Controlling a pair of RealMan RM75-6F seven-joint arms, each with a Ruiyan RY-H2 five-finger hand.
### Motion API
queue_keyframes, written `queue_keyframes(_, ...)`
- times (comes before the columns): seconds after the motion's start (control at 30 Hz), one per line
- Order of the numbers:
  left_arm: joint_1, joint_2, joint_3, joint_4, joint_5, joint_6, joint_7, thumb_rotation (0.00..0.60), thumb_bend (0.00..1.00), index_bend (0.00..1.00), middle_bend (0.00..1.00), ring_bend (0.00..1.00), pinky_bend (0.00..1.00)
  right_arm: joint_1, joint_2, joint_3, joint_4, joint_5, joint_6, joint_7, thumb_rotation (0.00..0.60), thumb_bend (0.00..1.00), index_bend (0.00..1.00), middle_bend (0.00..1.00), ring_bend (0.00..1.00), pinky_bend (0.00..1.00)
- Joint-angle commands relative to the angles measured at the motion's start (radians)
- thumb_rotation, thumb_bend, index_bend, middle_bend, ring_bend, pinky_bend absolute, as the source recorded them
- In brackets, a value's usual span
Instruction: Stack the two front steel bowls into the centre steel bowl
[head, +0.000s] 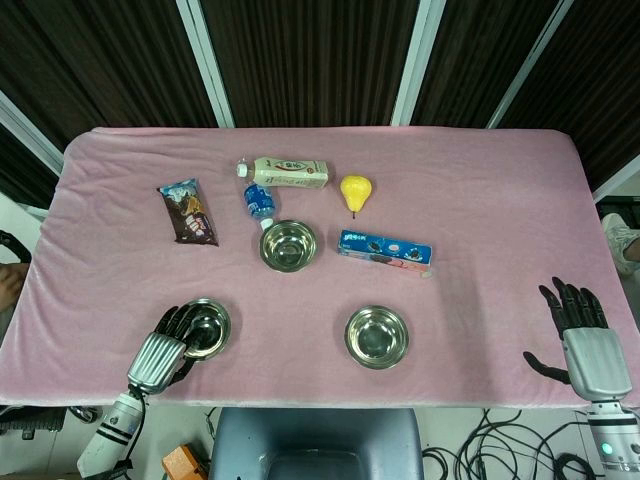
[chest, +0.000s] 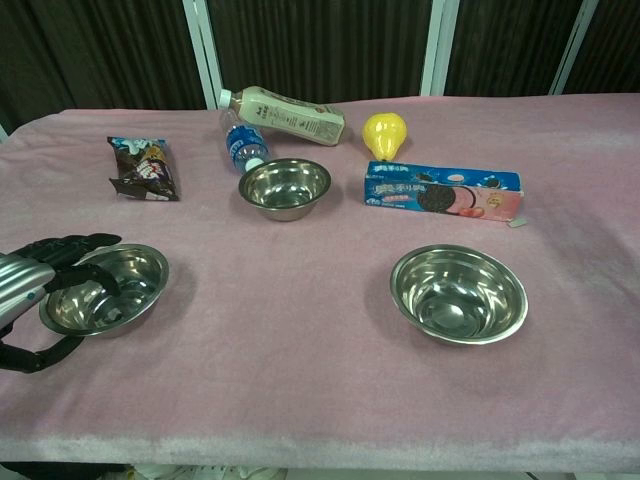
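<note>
Three steel bowls stand on the pink cloth. The centre bowl (head: 288, 245) (chest: 285, 186) is empty and sits behind the other two. My left hand (head: 165, 345) (chest: 45, 290) is at the front left bowl (head: 207, 327) (chest: 108, 290): its fingers (chest: 75, 250) lie over the bowl's near left rim, and its thumb is spread low beside the outer wall. That bowl rests flat on the cloth. The front right bowl (head: 377, 336) (chest: 459, 293) stands alone and untouched. My right hand (head: 580, 335) hovers at the table's right front corner, fingers spread, holding nothing.
Behind the centre bowl lie a milk-tea bottle (head: 288, 173), a small blue-labelled bottle (head: 259, 203) and a yellow pear (head: 355, 190). A blue biscuit box (head: 385, 251) lies to the bowl's right, a snack packet (head: 188, 212) to its left. A chair back (head: 318, 445) is at the front edge.
</note>
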Motion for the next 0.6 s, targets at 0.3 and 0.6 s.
queue_keyframes(0.3,-0.022,-0.037,-0.007,0.068,0.017,0.018,-0.068,0.600,0.47,0.61,0.11,0.00,0.09,-0.005,0.007,-0.003,-0.001,-0.004,0.006,0.009,0.600,0.29,0.00,0.00,0.00,0.00)
queue_keyframes(0.6,-0.060,-0.088,-0.070,0.177,0.086,0.178,-0.238,0.600,0.47,0.77,0.21,0.02,0.08,-0.012,0.016,-0.001,-0.003,-0.005,0.019,0.026,0.600,0.29,0.00,0.00,0.00,0.00)
